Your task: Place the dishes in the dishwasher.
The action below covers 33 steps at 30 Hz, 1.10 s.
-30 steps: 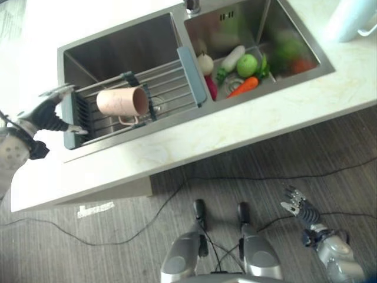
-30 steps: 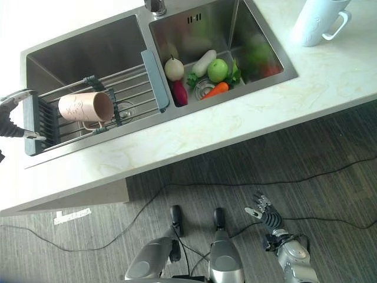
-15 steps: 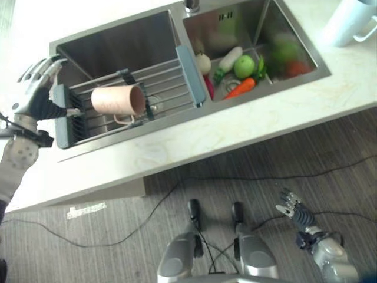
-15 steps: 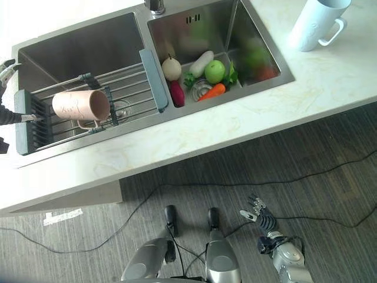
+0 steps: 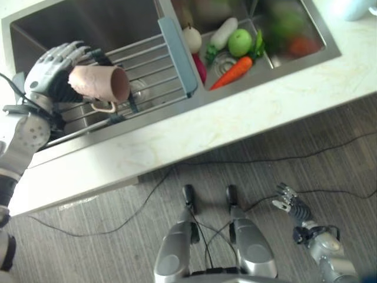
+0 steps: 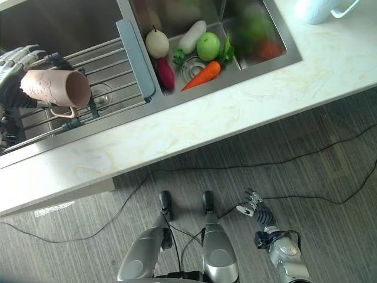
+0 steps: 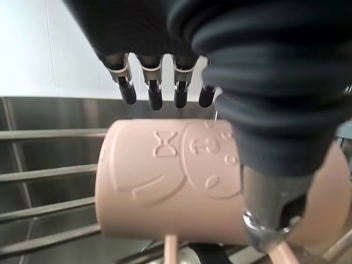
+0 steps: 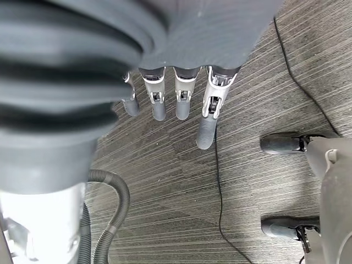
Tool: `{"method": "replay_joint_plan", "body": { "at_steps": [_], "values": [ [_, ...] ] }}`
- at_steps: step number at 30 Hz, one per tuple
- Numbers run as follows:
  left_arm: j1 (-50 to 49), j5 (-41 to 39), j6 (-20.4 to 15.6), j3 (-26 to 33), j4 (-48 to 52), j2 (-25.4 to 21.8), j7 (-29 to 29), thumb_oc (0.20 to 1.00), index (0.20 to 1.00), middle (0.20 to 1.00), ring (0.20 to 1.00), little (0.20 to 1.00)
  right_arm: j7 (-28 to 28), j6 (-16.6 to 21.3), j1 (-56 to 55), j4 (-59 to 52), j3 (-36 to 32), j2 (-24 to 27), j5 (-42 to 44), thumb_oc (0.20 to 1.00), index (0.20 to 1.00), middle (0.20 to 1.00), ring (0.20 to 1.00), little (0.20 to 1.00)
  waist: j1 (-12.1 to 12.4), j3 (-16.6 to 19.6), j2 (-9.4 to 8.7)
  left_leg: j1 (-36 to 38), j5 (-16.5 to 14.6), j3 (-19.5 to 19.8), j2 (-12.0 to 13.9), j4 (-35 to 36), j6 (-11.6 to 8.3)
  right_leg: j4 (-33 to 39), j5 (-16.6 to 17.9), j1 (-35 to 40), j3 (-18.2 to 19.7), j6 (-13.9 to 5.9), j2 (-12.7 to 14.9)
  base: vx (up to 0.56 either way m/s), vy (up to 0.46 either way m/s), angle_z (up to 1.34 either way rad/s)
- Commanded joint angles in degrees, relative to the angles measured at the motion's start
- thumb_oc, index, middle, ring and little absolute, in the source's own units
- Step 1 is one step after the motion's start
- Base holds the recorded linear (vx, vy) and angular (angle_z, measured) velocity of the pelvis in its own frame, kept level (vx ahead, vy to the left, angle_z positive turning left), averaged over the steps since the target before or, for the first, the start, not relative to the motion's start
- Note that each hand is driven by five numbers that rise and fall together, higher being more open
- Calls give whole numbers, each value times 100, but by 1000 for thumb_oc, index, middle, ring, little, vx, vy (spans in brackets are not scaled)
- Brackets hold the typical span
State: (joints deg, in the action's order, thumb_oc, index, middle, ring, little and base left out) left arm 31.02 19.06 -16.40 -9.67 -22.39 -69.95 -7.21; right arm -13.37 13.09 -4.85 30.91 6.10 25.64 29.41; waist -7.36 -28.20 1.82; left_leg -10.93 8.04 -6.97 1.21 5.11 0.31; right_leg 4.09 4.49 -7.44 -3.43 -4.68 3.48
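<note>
Pale marble countertop [image 5: 247, 112] holds double steel sink [image 5: 35, 26]. Pink mug [image 5: 97, 84] lies on its side on wire rack [image 5: 153, 59] over sink's left basin, mouth toward grey rack end. Left hand [image 5: 50, 71] at mug's closed end, fingers [image 7: 154, 93] straight, spread above mug, not curled round it. Right basin: carrot [image 5: 231, 72], green apple [image 5: 240, 42]. Right hand [image 5: 291, 203] low over floor, well away from sink, fingers relaxed, holding nothing.

A kitchen: double steel sink [image 5: 35, 26] (vegetables [image 5: 232, 56] inside) in pale countertop [image 5: 194, 132].
</note>
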Motion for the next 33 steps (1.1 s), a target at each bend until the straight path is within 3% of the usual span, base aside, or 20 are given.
{"method": "replay_joint_plan", "body": {
  "at_steps": [1,7,14,16,22,28,33],
  "values": [
    [180,-147,27,175,-210,-131,467,1000,1000,1000,1000,1000,-86,192,-141,-238,-165,116,194,1000,1000,1000,1000,1000,49,245,97,26,-472,80,-195,-223,52,-958,-326,-546,-156,-323,107,0,0,0],
    [35,-304,-26,157,-166,-325,956,1000,1000,1000,1000,1000,-132,176,-149,-246,-202,173,172,1000,1000,1000,1000,1000,51,232,171,29,-475,61,-214,-240,54,-975,-333,-536,-197,-337,138,0,0,0],
    [-312,-187,-455,493,-96,-469,556,1000,1000,1000,1000,1000,-131,278,-160,-193,-188,177,181,1000,1000,1000,1000,1000,124,263,227,38,-471,119,-237,-219,44,-927,-342,-490,-267,-334,161,0,0,0],
    [-484,116,-436,618,-89,-467,389,1000,1000,1000,1000,1000,-121,276,-155,-202,-189,173,192,1000,1000,1000,1000,1000,138,259,227,44,-468,132,-235,-214,46,-932,-345,-487,-280,-332,159,0,0,0],
    [-827,816,36,686,-507,-414,-461,1000,1000,1000,1000,1000,-97,256,-144,-290,-112,191,228,1000,1000,1000,1000,1000,148,253,204,3,-449,157,-221,-207,54,-979,-354,-551,-271,-321,139,0,0,0],
    [-732,1325,614,470,-639,-163,-594,1000,1000,1000,1000,1000,-42,279,-126,-365,-56,173,283,1000,1000,1000,1000,1000,128,238,153,-12,-446,150,-216,-204,68,-996,-339,-591,-258,-327,124,-6,0,0],
    [-479,1366,863,201,-857,-52,-691,1000,1000,1000,1000,1000,-9,240,-80,-437,-14,189,295,1000,1000,1000,1000,1000,84,223,116,-64,-440,117,-209,-247,74,-1034,-321,-659,-214,-319,100,0,0,0]
  ]
}}
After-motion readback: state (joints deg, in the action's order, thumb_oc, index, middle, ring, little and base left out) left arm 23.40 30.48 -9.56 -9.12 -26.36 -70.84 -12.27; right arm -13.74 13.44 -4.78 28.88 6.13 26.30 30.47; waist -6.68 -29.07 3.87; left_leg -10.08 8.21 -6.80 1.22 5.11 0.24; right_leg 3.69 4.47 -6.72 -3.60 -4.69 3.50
